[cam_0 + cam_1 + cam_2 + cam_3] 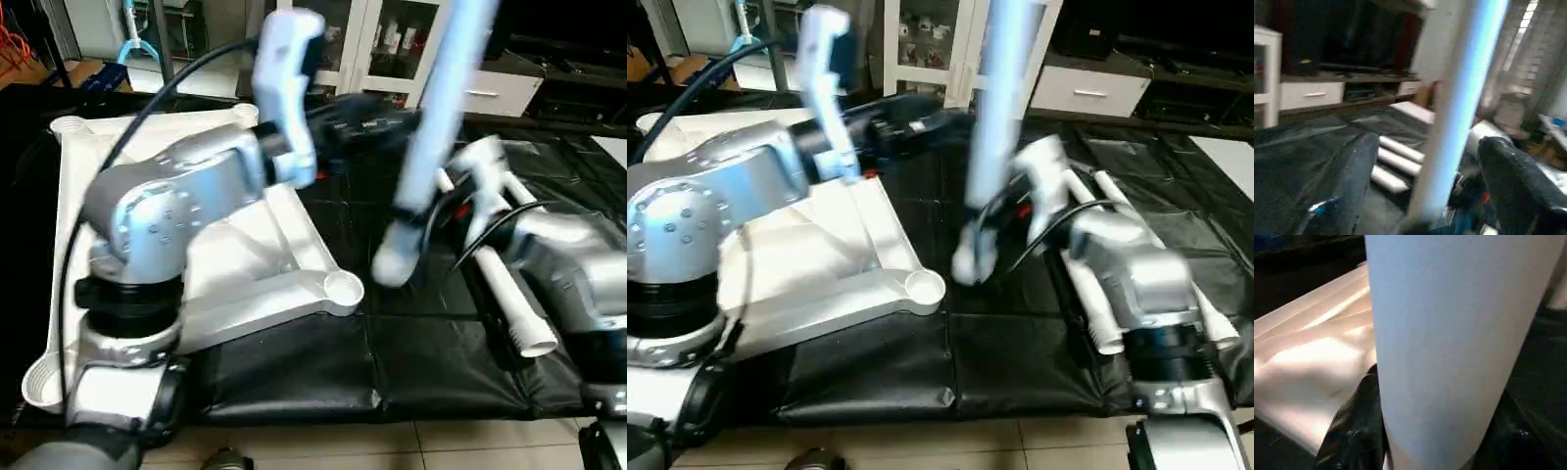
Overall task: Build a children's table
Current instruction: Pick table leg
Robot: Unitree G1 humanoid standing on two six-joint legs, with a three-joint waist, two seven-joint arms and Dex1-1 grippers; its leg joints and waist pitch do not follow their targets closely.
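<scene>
while the right pincer [1430,450] is clamped on the lower end of a leg [431,147] that stands nearly upright over the black counter [294,362], the left pincer [1425,196] has its fingers [1352,176] apart on either side of that leg, not touching. tabletop [245,264] lies underside up on the counter's left. spare legs [514,304] lie on the right.
</scene>
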